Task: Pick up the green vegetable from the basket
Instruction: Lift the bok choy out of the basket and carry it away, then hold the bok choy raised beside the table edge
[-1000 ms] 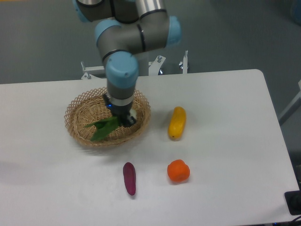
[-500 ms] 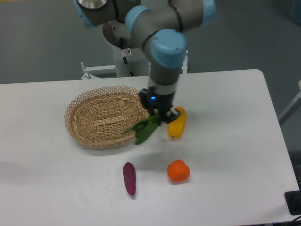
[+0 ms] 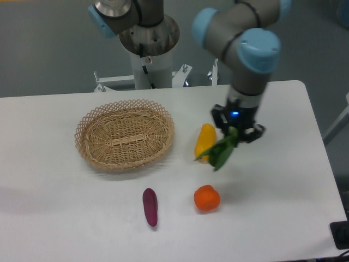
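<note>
Below the gripper (image 3: 238, 132) — yellow vegetable (image 3: 204, 141) left, orange piece (image 3: 207, 198) lower left; bare table (image 3: 283, 185) to its right.

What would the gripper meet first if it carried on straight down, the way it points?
Probably bare table, right of the orange vegetable. The gripper holds the green vegetable, which would touch first; depth is unclear.

White table (image 3: 283, 180): basket (image 3: 125, 134), three vegetables
</note>
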`<state>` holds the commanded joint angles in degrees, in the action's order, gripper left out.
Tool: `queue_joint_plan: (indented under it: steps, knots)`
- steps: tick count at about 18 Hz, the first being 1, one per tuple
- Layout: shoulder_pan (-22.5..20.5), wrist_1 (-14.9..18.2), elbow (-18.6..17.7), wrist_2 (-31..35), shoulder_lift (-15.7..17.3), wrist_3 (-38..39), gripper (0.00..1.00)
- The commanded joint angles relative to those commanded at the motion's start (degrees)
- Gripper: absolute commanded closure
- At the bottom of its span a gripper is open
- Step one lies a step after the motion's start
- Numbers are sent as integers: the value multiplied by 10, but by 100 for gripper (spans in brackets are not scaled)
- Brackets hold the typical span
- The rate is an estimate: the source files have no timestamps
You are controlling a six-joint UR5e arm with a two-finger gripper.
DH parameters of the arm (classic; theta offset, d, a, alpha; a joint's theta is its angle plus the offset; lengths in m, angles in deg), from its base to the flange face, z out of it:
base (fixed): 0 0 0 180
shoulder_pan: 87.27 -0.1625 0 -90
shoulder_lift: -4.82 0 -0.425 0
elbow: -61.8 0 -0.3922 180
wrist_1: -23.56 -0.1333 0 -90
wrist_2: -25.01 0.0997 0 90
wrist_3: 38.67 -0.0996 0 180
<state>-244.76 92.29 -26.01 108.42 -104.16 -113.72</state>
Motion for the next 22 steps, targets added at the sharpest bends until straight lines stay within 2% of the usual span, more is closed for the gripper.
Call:
queue_joint_plan:
  steps: [3,6,8,13,22]
  knots:
    - [-10,2,30,17,-27,-19,92]
    - [-27,1,43,18,-37,-46,92]
    - [-38,1,46,22,-44,-81,92]
    - [-46,1,52,39,-62,-84,91]
    - [-45,6,58,47,-66,-94,88]
